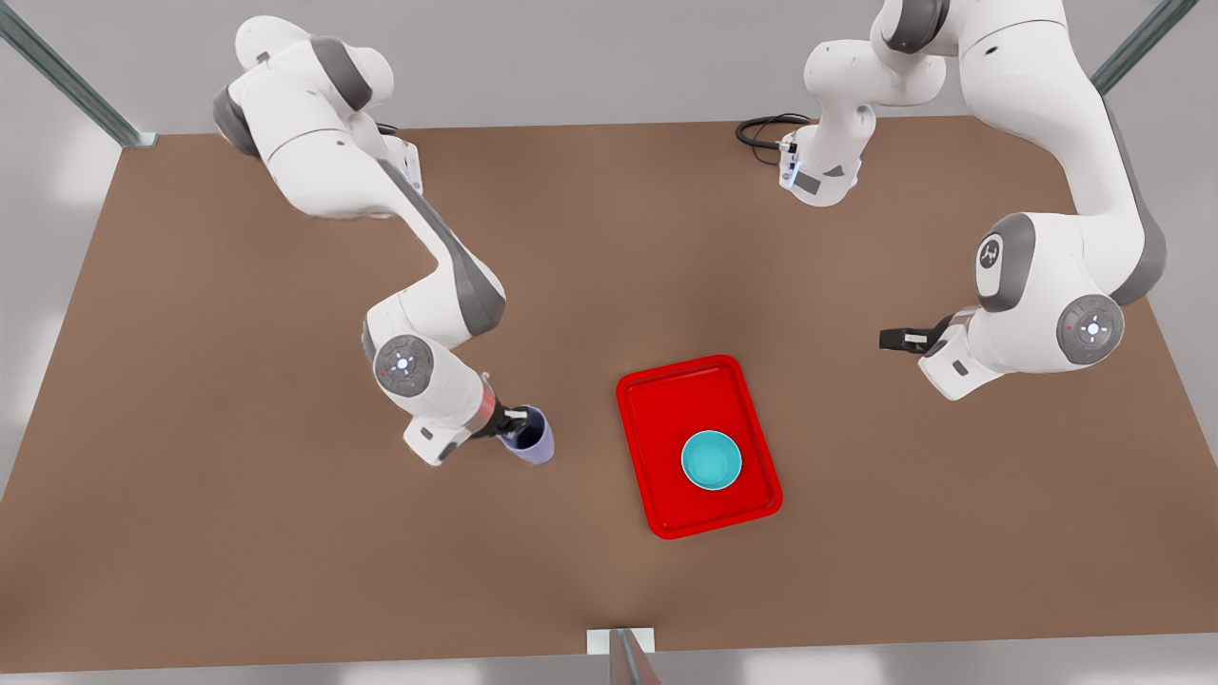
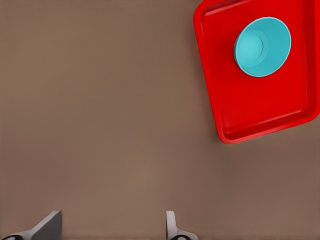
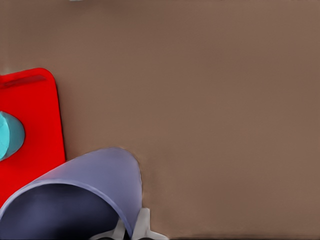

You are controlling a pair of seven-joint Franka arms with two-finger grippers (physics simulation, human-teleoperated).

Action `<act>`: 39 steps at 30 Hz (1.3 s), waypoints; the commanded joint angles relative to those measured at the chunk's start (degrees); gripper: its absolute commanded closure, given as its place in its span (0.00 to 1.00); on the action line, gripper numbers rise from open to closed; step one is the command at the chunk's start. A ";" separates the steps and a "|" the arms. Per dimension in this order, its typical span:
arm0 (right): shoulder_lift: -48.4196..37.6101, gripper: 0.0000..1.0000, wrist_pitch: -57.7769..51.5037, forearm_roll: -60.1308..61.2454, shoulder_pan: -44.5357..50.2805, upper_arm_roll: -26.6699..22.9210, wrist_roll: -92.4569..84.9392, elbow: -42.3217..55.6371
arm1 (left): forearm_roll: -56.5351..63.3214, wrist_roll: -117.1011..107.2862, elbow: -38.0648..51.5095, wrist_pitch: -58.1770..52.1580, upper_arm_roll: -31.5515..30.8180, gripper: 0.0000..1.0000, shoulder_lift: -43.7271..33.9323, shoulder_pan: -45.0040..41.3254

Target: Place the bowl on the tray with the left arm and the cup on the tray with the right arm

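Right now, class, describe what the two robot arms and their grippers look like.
Both arms have glossy white rounded shells with dark grey joint bands and round grey caps with small lights. A black cable loops behind one. The right gripper is dark with a red wrist ring; the left gripper is black. Fingertips look pale grey.

The cup [image 3: 75, 200] runs off the right wrist picture's bottom edge. The tray [image 3: 35, 130] and bowl [image 3: 9, 135] run off its left edge.
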 commanded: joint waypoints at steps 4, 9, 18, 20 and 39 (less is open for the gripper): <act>6.19 0.79 -2.56 -0.26 5.07 -0.01 7.35 11.21 | -0.08 -0.02 0.00 0.00 0.00 0.00 0.35 0.00; 11.55 0.79 -0.54 2.02 10.70 2.80 8.25 18.95 | 0.01 0.06 0.09 0.00 0.00 0.00 0.35 0.00; 19.11 0.79 4.65 1.32 12.63 3.60 8.16 18.95 | 0.01 -0.02 0.09 0.09 0.00 0.00 0.96 0.00; 20.69 0.79 5.26 1.49 12.63 3.60 8.16 18.95 | 0.01 -0.02 0.09 0.09 0.00 0.00 1.14 0.00; 25.79 0.68 8.08 1.41 15.09 3.68 7.99 18.95 | 0.01 0.06 0.18 0.09 0.09 0.00 1.67 0.00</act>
